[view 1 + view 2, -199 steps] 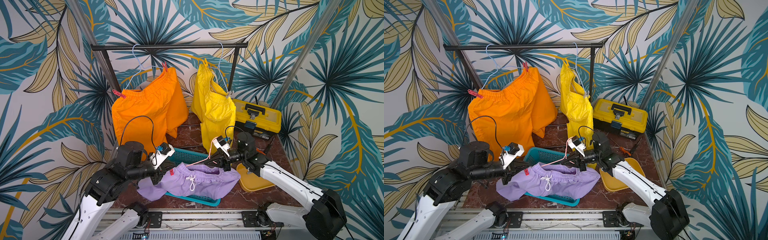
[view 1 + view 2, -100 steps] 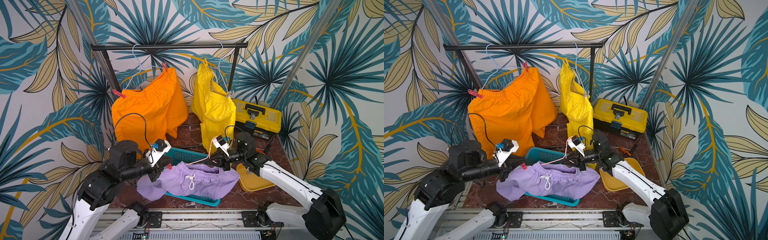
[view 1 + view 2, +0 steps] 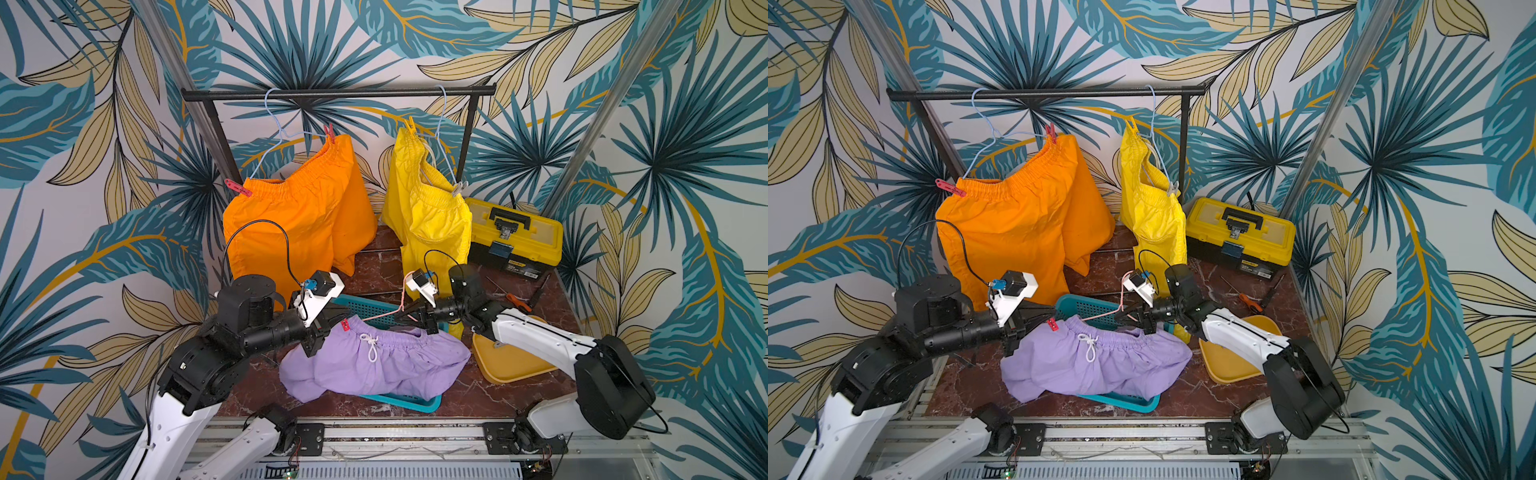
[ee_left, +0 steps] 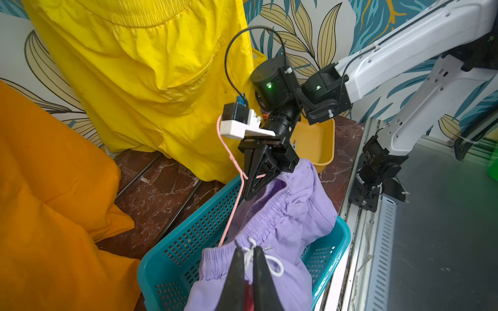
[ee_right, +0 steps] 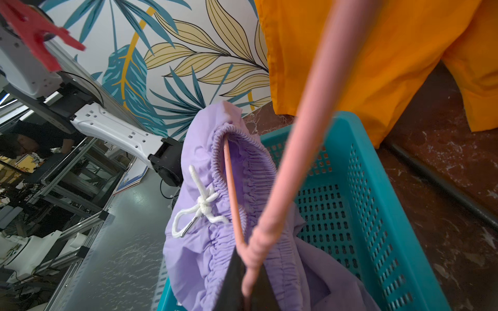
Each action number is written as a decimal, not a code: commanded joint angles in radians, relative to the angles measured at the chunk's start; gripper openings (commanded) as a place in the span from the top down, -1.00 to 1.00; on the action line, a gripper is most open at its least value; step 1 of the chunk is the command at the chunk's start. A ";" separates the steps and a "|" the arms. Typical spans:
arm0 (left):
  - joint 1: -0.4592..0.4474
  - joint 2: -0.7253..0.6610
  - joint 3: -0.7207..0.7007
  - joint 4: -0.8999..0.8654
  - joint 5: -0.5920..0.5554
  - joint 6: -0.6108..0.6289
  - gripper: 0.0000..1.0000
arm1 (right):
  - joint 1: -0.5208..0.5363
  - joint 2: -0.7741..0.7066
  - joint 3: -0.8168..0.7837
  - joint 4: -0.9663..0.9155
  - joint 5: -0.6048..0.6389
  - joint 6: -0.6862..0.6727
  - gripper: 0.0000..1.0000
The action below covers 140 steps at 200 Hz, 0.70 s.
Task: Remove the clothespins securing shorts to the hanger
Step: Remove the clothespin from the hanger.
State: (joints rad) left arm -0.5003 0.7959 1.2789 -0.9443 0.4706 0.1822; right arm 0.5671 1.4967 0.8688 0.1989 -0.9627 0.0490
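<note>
Steadiness first: right claw point(image 3: 409, 316), clenched on pink hanger point(image 5: 310, 134), should hold level while left claw point(image 4: 246, 250), pinching red clothespin point(image 5: 35, 35), draws clear of lilac shorts point(image 3: 374, 365).

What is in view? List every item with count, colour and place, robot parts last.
rail: one, black, across the back.
wire hanger: two, pale blue, on the rail.
orange shorts: one, pinned to a blue hanger.
yellow shorts: one, pinned to the other blue hanger.
lilac shorts: one, draped over the basket.
pink hanger: one, running into the lilac waistband.
red clothespin: three, two on the orange waistband.
yellow-orange clothespin: one, on the yellow shorts.
pale clothespin: one, on the yellow shorts.
basket: one, teal, table front.
toolbox: one, yellow-black, table back.
tray: one, yellow, under the right arm.
left gripper: shut on the third red clothespin.
right gripper: shut on the pink hanger.
</note>
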 commanded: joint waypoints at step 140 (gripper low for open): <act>0.005 -0.067 -0.184 0.191 -0.002 -0.061 1.00 | 0.128 0.179 0.189 -0.366 0.455 -0.032 -0.10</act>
State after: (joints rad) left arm -0.5003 0.7502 1.1076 -0.7799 0.4774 0.1246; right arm 0.6891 1.6955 1.0367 -0.0986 -0.5457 0.0021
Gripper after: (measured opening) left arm 0.069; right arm 0.495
